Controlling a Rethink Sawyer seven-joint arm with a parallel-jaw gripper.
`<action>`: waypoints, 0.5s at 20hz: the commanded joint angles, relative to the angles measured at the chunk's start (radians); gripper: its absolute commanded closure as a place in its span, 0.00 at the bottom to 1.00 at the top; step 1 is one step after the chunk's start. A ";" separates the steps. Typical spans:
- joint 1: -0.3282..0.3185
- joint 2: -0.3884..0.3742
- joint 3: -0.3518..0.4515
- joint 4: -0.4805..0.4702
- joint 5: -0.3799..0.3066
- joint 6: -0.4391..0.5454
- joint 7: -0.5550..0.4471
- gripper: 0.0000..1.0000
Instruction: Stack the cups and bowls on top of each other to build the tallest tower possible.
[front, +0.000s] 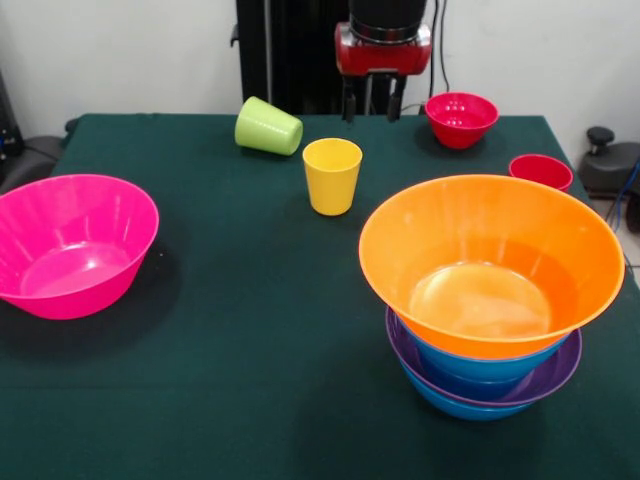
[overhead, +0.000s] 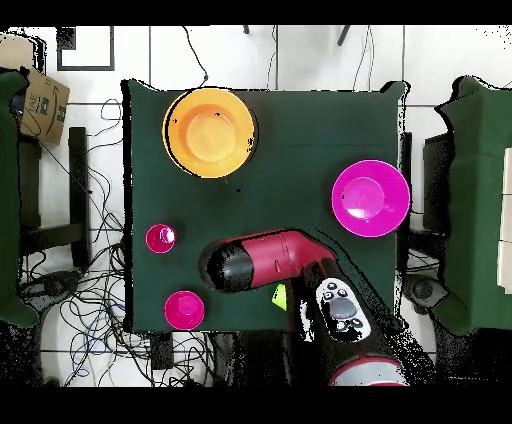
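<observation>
I see the gripper (front: 371, 101) spread open, empty, raised at the table's back edge. Tower (front: 488, 300): orange bowl (front: 490, 262) over blue and purple. Yellow cup (front: 331, 175) upright, lime green cup (front: 267, 127) tipped over.

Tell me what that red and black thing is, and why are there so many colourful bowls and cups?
That is a robot arm. At its end is a pincer for grabbing things; right now it hangs above the back of the green table and holds nothing. Its two fingers look a little apart.

One picture is taken from across the table, facing the robot. The other looks straight down from above, where the red arm covers some things.

On the table is a pile: a big orange bowl sitting on blue and purple bowls. A big pink bowl stands alone. Near the pincer are a yellow cup standing up, a green cup lying on its side, a small red bowl and a red cup.

The robot should stack them into a tall tower.
</observation>
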 joint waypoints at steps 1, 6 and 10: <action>0.048 0.164 -0.085 -0.055 -0.099 -0.134 0.124 0.00; 0.044 0.179 -0.110 -0.065 -0.092 -0.146 0.091 0.00; 0.040 0.170 -0.123 -0.063 -0.086 -0.137 0.066 0.00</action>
